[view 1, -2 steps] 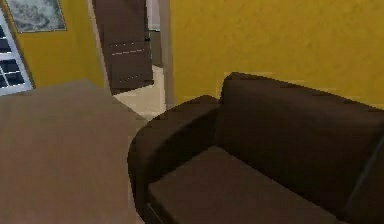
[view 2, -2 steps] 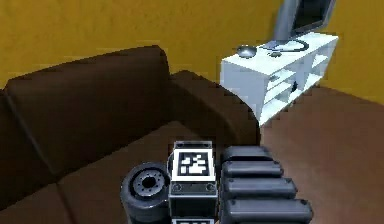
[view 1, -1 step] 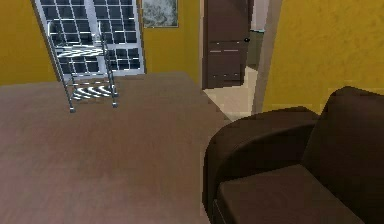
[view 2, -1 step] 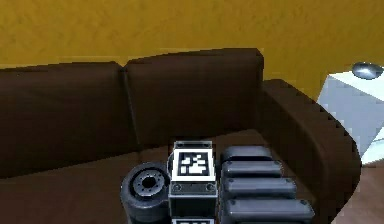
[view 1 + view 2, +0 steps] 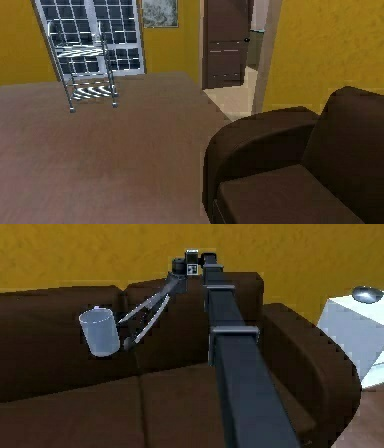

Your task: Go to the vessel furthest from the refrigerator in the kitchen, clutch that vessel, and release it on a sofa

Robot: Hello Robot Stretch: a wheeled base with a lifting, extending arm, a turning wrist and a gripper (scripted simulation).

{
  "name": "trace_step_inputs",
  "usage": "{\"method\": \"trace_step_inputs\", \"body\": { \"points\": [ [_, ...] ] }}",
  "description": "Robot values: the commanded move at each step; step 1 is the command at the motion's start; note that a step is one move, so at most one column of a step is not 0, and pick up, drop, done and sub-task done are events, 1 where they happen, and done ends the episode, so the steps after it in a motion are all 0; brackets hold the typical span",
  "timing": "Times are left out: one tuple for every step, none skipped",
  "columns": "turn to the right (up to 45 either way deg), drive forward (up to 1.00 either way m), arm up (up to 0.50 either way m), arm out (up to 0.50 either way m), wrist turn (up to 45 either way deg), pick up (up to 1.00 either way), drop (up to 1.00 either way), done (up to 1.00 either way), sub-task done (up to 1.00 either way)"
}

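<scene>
Grey cup (image 5: 99, 331) hangs from claw (image 5: 125, 335).

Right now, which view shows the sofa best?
Arm side view: the sofa shows backrest, seat cushions and one armrest. Forward view gets the sofa at lower right: one armrest and part of the seat.
</scene>
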Motion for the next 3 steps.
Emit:
{"method": "trace_step_inputs", "body": {
  "points": [
    [0.0,0.00,0.00,0.00,45.0,0.00,0.00,0.00,0.00],
    [0.0,0.00,0.00,0.00,30.0,0.00,0.00,0.00,0.00],
    [0.0,0.00,-0.26,0.00,0.0,0.00,0.00,0.00,0.00]
  ]
}}
